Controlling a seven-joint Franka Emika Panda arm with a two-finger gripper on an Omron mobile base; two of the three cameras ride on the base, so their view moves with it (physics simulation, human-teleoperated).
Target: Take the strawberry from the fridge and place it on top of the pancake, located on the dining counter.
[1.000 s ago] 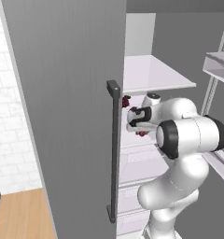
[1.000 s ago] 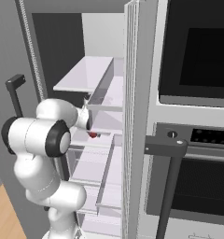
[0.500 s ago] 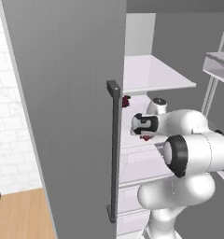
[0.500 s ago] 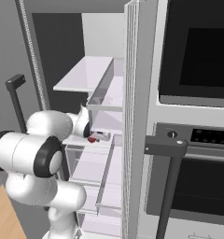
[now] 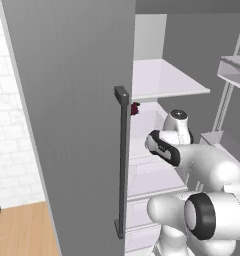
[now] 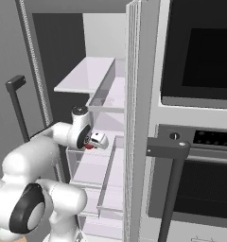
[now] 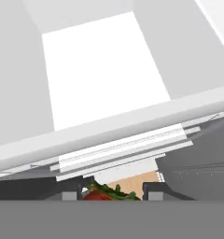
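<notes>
Left base view: open fridge (image 5: 82, 100), its grey door edge and dark bar handle (image 5: 122, 160) in the foreground, white shelves (image 5: 164, 80) behind. Arm bent across the lower right, hand (image 5: 162, 146) turned toward the door edge at the level of the clear drawers. Small maroon lump (image 5: 135, 108) just beside the handle, on the shelf below the top one, above and left of the hand. Fingers hidden behind the hand here; cannot tell their state from this side.

Right base view: same fridge interior between the left door and the right door's edge (image 6: 136, 118), dark oven (image 6: 200, 118) further right. Hand out in front of the clear drawers (image 6: 94, 170), gripper (image 6: 92, 142) pointing right toward the door edge. Speck of red, the strawberry (image 6: 89, 146), tucked under the hand at the fingers.

Hand view: looking along the gripper into a white shelf or drawer with pale walls, ribbed white rails across the middle. Two dark fingers (image 7: 71, 194) at the bottom edge, clamped on the strawberry (image 7: 101, 194) from either side; red flesh and green leafy cap between them, mostly cut off by the frame. Patch of light wood floor (image 7: 135, 184) just beyond the fruit.
</notes>
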